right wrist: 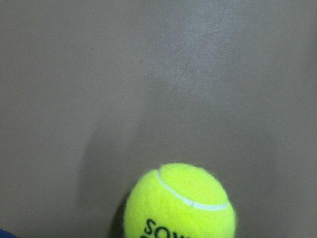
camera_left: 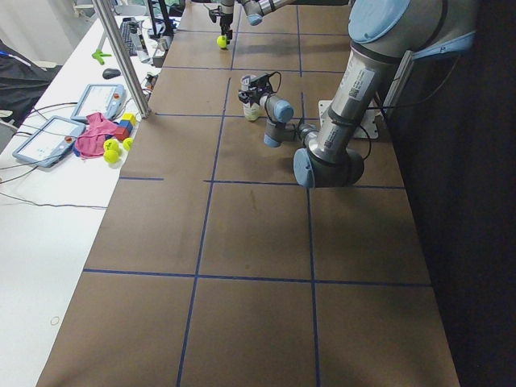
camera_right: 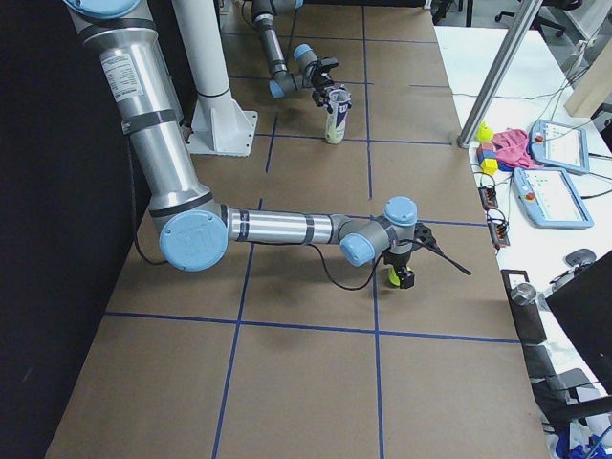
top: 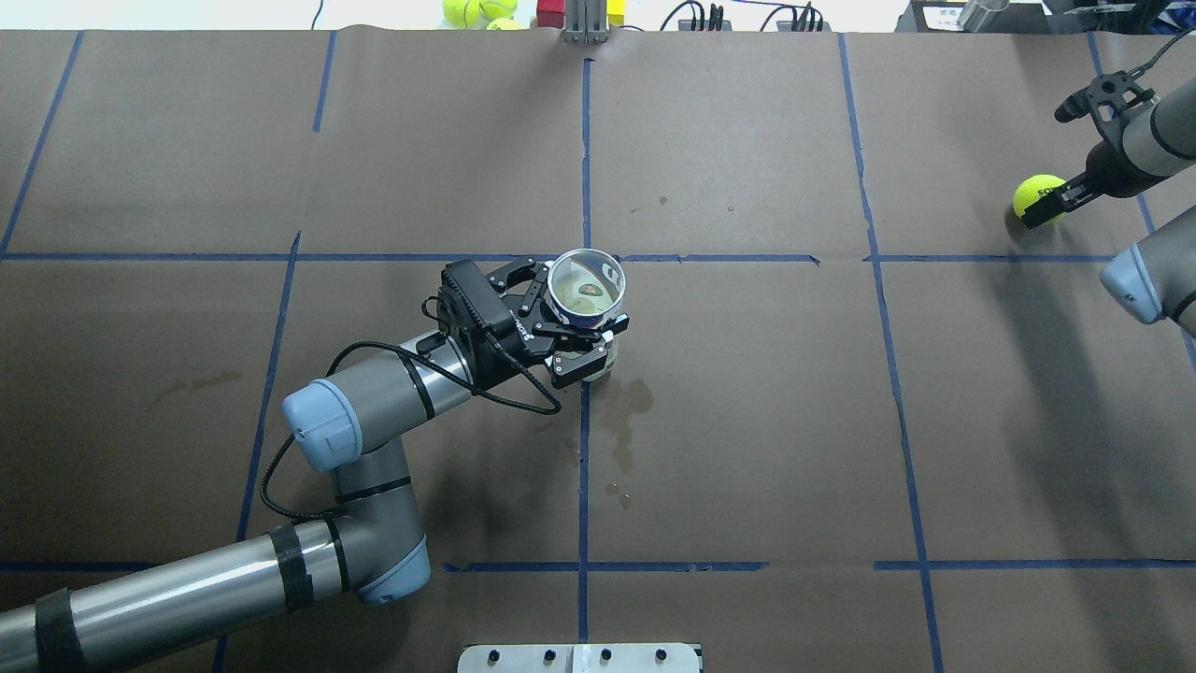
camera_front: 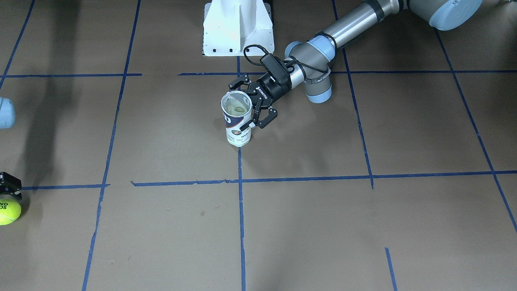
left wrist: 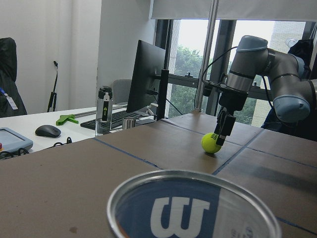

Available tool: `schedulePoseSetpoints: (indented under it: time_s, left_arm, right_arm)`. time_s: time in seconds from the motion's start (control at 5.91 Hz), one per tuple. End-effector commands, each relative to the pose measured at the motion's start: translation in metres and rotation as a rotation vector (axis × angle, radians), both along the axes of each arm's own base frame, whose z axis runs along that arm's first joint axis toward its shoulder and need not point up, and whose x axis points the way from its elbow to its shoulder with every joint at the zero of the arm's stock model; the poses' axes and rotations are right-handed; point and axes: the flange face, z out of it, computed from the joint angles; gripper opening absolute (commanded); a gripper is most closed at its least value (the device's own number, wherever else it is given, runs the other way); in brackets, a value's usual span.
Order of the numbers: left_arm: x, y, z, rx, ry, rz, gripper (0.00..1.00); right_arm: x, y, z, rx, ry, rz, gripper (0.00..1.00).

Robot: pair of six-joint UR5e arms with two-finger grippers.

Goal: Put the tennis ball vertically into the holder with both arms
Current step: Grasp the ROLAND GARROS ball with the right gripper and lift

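The holder (top: 586, 292), a clear tennis-ball can with a white and navy label, stands upright with its mouth open at the table's centre; it also shows in the front view (camera_front: 237, 123). My left gripper (top: 572, 313) is shut on its upper part from the side, also seen in the front view (camera_front: 251, 106). A yellow tennis ball (top: 1035, 193) sits at the far right, also seen in the front view (camera_front: 8, 212) and the left wrist view (left wrist: 211, 143). My right gripper (top: 1048, 207) points down right at the ball. It does not grip the ball yet.
The white metal pedestal (camera_front: 238, 28) stands at the robot's base, behind the can. More tennis balls (top: 476, 11) and coloured blocks lie beyond the table's far edge. A dark stain (top: 621, 421) marks the brown paper near the can. Blue tape lines grid the table.
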Motion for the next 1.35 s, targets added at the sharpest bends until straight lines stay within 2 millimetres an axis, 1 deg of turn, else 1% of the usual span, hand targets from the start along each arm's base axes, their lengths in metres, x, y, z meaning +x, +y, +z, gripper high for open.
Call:
schedulePoseSetpoints:
  time_s: [0.0,0.17,0.34,0.68,0.85,1.01,1.18]
  left_arm:
    - [0.0,0.0,0.0,0.0,0.0,0.0,0.92]
    - [0.0,0.0,0.0,0.0,0.0,0.0,0.92]
    - [0.0,0.0,0.0,0.0,0.0,0.0,0.92]
    - [0.0,0.0,0.0,0.0,0.001,-0.001,0.92]
    - [0.0,0.0,0.001,-0.001,-0.001,-0.001,0.92]
    - [0.0,0.0,0.001,-0.001,-0.001,-0.001,0.92]
    - [0.0,0.0,0.002,-0.002,-0.002,-0.001,0.92]
  right_arm:
    - [-0.008,0.0,0.008,-0.001,0.033,0.001,1.0]
    - [-0.01,-0.001,0.006,0.003,0.035,0.001,0.98]
    - [-0.013,-0.005,0.001,0.009,0.034,0.003,0.86]
    - [-0.014,-0.013,-0.012,0.02,0.026,0.011,0.47]
    - [-0.003,-0.02,-0.023,0.036,0.014,0.033,0.3]
    - [0.005,-0.026,-0.053,0.072,-0.02,0.053,0.25]
    - [0.004,-0.023,-0.089,0.06,-0.088,0.093,0.24]
